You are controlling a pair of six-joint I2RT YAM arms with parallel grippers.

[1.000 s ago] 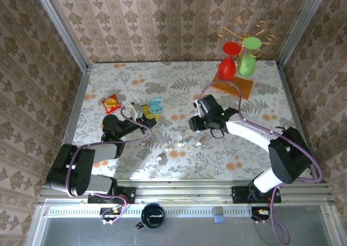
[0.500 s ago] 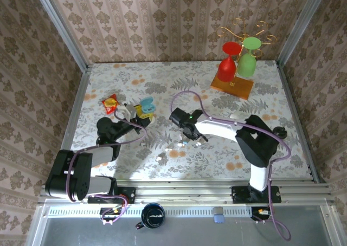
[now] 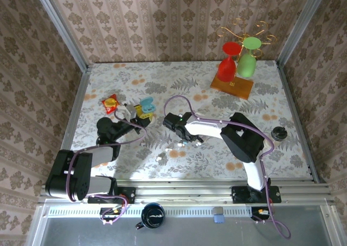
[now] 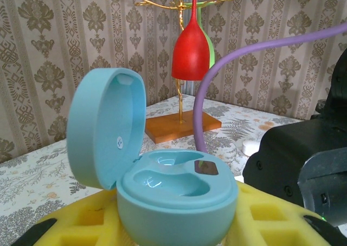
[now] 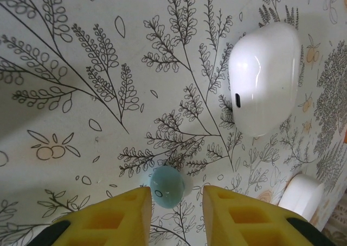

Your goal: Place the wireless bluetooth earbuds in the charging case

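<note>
My left gripper (image 4: 179, 236) is shut on a light-blue charging case (image 4: 176, 194), its yellow pads (image 4: 68, 230) against the case's sides. The case sits upright with its lid (image 4: 105, 127) flipped open, and both wells look empty. From above, that case (image 3: 146, 103) is left of the table's centre. My right gripper (image 5: 174, 200) points down at the table, open. A tiny pale-blue and white earbud (image 5: 165, 187) lies on the cloth between its fingers, close to the left pad with a gap to the right one. From above, the right gripper (image 3: 181, 139) is near mid-table.
A closed glossy white oval case (image 5: 264, 78) lies just beyond the earbud, and a small round white piece (image 5: 301, 194) lies to its right. A stand with red and green glasses (image 3: 238, 62) is at the back right. There is a red-yellow packet (image 3: 111, 101) and a black knob (image 3: 280, 133).
My right gripper turned and came down over the earbud, its jaws narrowing. The left gripper with the blue case shifted slightly left, then held still.
</note>
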